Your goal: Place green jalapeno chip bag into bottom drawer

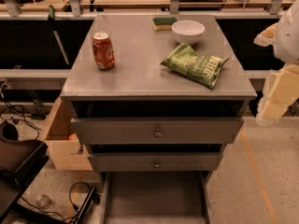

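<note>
on tabletop [135, 78], right of centre: green jalapeno chip bag [195, 64] lying flat, crinkled, nothing gripping it. white bowl [188, 31] just behind bag. green-and-yellow sponge [163, 23] left of bowl, near back edge. red soda can [103, 50] upright on left side, well apart from bag. under tabletop: upper drawer front [158, 130] and lower drawer front [156, 162], each with round knob. bottom drawer [154, 195] pulled out lowest, grey floor showing. gripper [278, 94] at right frame edge, off tabletop, apart from bag; open.
</note>
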Action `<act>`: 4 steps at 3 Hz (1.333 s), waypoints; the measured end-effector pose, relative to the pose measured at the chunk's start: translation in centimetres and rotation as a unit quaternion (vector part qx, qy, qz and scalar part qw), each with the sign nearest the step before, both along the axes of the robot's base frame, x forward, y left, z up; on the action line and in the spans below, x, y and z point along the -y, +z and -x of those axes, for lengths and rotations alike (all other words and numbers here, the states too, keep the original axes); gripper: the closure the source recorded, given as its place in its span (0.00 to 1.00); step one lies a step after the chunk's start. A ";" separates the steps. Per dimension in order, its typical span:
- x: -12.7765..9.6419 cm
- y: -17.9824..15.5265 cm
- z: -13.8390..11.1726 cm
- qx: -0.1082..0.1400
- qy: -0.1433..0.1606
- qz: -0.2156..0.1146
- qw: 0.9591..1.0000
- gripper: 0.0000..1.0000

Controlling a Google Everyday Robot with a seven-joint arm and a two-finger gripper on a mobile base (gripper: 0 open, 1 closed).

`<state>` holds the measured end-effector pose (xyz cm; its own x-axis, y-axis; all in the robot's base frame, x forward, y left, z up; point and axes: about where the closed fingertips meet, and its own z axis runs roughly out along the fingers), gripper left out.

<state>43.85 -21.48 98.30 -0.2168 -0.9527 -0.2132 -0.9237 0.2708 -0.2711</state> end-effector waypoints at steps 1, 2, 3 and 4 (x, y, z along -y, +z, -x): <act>0.0 0.0 0.0 0.000 0.000 0.000 1.000 0.00; -0.5 0.2 -3.5 0.028 0.005 -0.058 0.998 0.00; -1.5 0.5 -12.1 0.080 0.008 -0.151 0.985 0.00; -1.9 -0.6 -17.8 0.105 0.011 -0.201 0.974 0.00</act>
